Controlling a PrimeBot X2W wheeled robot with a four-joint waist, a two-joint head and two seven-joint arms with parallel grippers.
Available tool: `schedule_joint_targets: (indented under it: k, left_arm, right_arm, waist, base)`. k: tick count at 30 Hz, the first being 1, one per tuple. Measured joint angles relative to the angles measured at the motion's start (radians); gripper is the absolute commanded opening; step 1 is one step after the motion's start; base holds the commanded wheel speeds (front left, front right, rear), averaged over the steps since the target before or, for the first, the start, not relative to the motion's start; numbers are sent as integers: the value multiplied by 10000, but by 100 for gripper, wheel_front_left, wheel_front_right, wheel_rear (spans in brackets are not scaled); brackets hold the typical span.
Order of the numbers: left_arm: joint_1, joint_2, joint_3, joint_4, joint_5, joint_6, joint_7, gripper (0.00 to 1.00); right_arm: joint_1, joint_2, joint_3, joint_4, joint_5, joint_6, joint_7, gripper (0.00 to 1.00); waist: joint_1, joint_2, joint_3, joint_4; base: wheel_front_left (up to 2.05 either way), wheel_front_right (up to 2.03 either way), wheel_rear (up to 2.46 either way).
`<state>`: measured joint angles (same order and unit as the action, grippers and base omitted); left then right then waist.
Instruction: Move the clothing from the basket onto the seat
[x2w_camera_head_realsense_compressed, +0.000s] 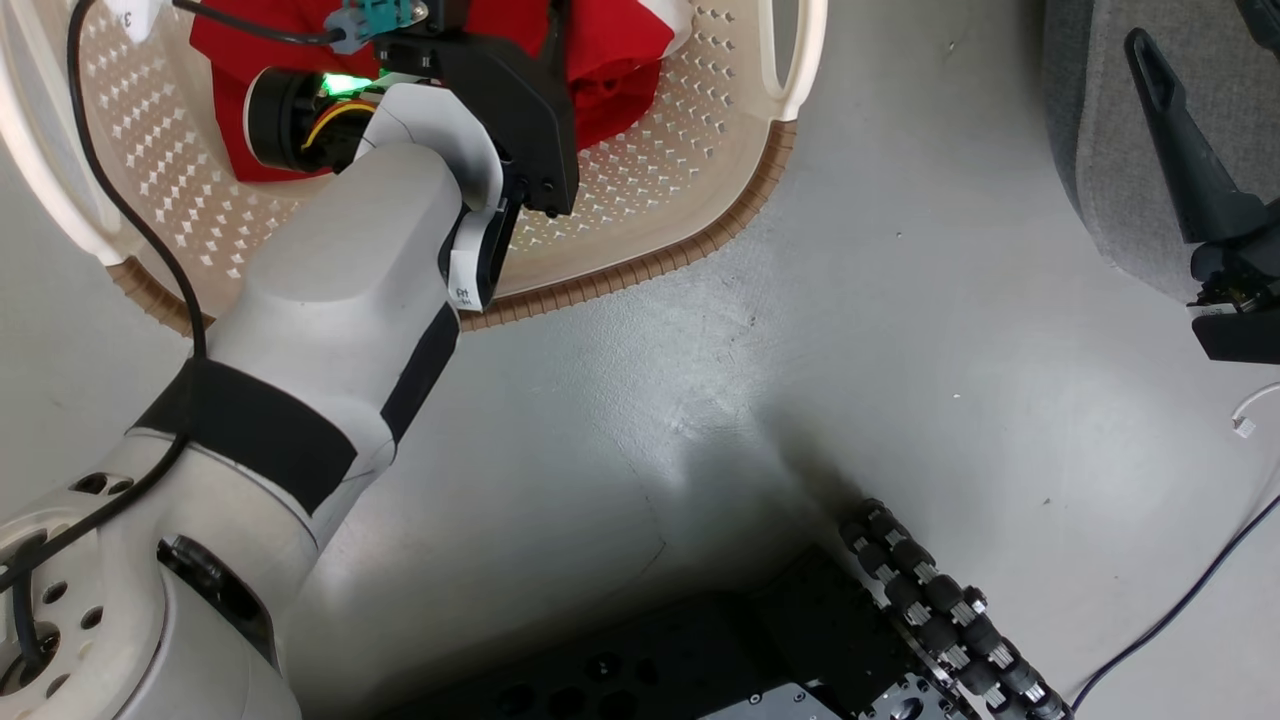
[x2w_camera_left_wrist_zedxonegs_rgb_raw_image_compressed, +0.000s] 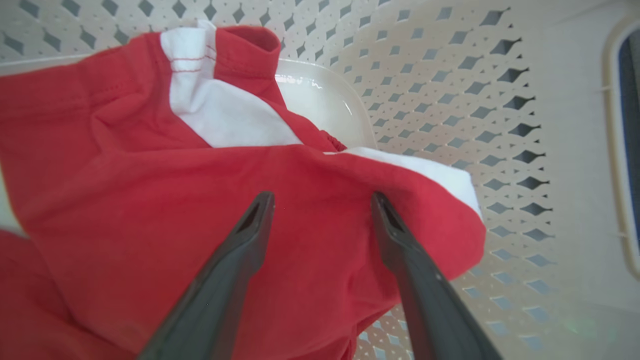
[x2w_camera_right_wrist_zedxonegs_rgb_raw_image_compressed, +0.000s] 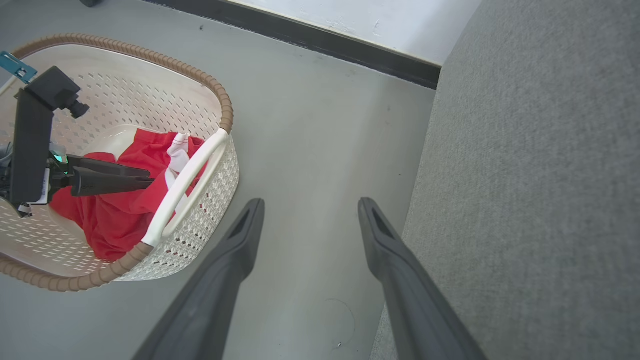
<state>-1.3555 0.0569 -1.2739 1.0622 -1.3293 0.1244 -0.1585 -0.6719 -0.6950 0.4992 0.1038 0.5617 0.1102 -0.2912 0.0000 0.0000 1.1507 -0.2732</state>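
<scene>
- Left arm (x2w_camera_head_realsense_compressed: 340, 290): stretched forward and down into basket (x2w_camera_head_realsense_compressed: 640, 270).
- Left gripper (x2w_camera_left_wrist_zedxonegs_rgb_raw_image_compressed: 322, 197): spread wide, tips at clothing (x2w_camera_left_wrist_zedxonegs_rgb_raw_image_compressed: 150, 200), contact unclear, nothing clamped.
- Right gripper (x2w_camera_right_wrist_zedxonegs_rgb_raw_image_compressed: 311, 201): wide too, empty, over floor (x2w_camera_right_wrist_zedxonegs_rgb_raw_image_compressed: 310, 125) just beside seat (x2w_camera_right_wrist_zedxonegs_rgb_raw_image_compressed: 540, 175).
- Clothing: bunched on basket bottom.

A home-like room, with grey sofa (x2w_camera_right_wrist_zedxonegs_rgb_raw_image_compressed: 540, 175) and laundry basket (x2w_camera_right_wrist_zedxonegs_rgb_raw_image_compressed: 226, 107) (bare painted floor (x2w_camera_right_wrist_zedxonegs_rgb_raw_image_compressed: 320, 125)).

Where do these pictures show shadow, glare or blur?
Head view: a soft dark shadow on the floor, a green light glowing by the clothing. Left wrist view: white glare on the basket bottom, lower right corner soft. Right wrist view: even light, sharp.
</scene>
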Motion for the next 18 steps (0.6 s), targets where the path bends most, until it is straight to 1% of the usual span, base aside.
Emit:
schedule_joint_targets:
  k: [3, 4, 5, 9, 10, 18]
  left_arm:
    - [-8, 0, -13, -42, 0, 0, 90, 100]
    - [-13, 0, -17, -42, 0, 0, 146, 85]
    - [-14, 2, -23, -38, 0, 0, 201, 74]
    - [-13, 4, -40, 31, 0, 0, 370, 40]
    - [-13, 4, -42, 33, 0, 0, 403, 0]
    - [-21, 8, -52, -268, 4, 0, 479, 0]
  right_arm:
    - [-1, -2, 0, 12, 2, 0, 0, 100]
    - [-1, -2, 0, 15, 2, 0, 0, 100]
    - [-1, -4, 0, 19, 2, 0, 0, 100]
    - [-1, -6, 2, 33, 17, 0, 0, 100]
    - [-1, -6, 2, 35, 25, 0, 0, 100]
    - [-5, 12, 10, 50, 29, 0, 2, 100]
  waist:
    - [0, 0, -4, 13]
    - [0, 0, -6, 16]
    - [0, 0, -9, 19]
    - [0, 0, -27, 24]
    - [0, 0, -32, 23]
    - [0, 0, -60, 23]
  base:
    - [0, 0, 0]
    - [0, 0, 0]
    - [0, 0, 0]
    - [0, 0, 0]
    - [0, 0, 0]
    - [0, 0, 0]
